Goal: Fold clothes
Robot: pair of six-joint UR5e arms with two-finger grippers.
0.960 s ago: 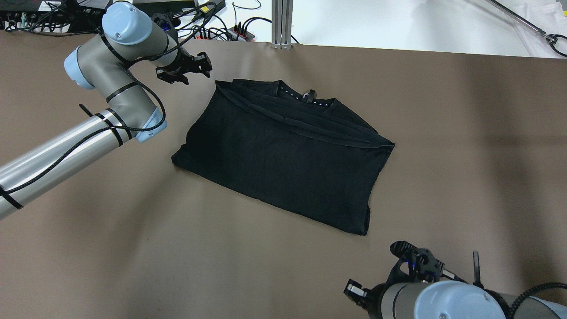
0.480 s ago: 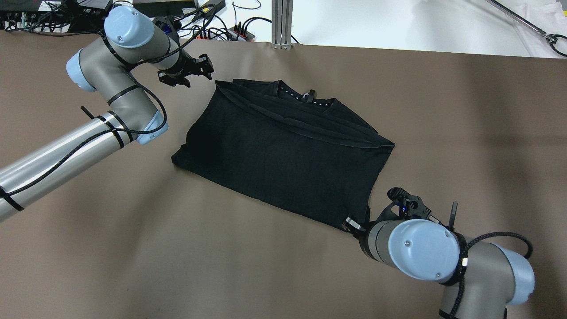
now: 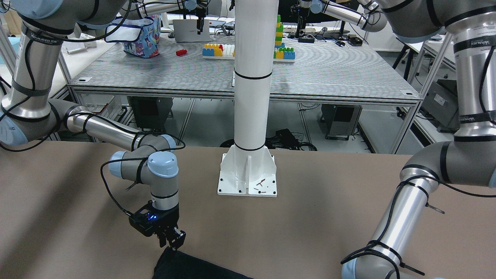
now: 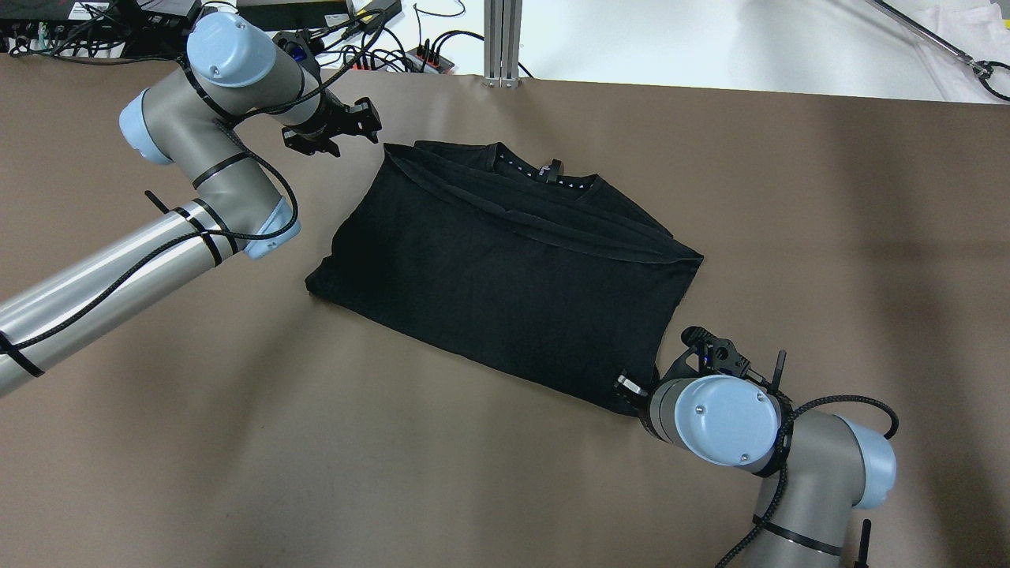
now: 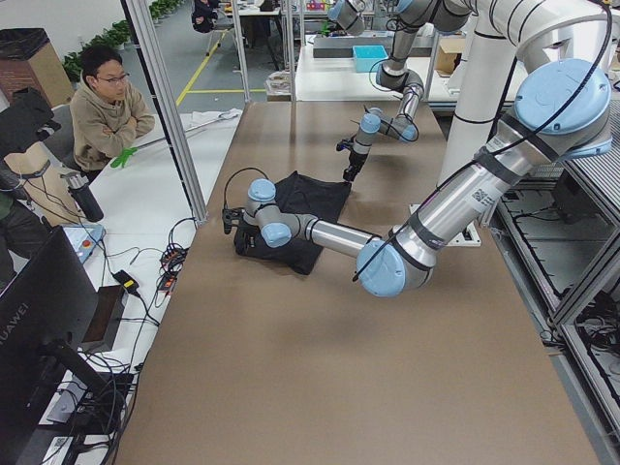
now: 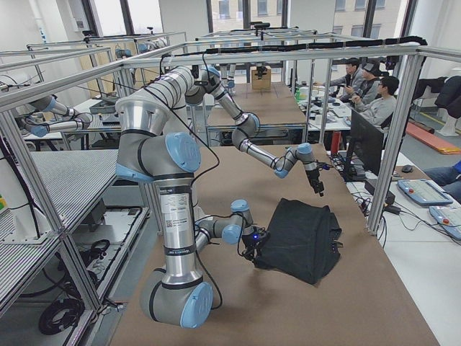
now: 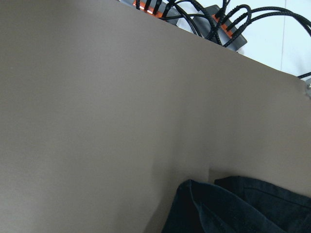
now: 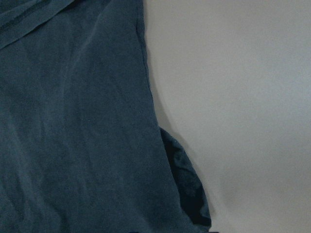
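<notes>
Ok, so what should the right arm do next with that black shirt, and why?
Probably ease the right gripper down onto the near corner of the black T-shirt and close its jaws there. It hangs right at that corner, the shirt lies flat, and the left gripper sits beside the far corner, so lifting corners for another fold seems likely.

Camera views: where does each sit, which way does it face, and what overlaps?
Front-facing: across the table, facing the robot; both arms, right pincer at black garment corner.
Overhead: above the table, looking almost straight down; both arms, left pincer near garment.
Exterior left: table's left end, looking along it; left arm near.
Exterior right: opposite end; right arm near.
Left wrist: down on table and a garment corner; no pincer shows.
Right wrist: close over garment edge; no pincer shows.
Shared: all six show the garment.
</notes>
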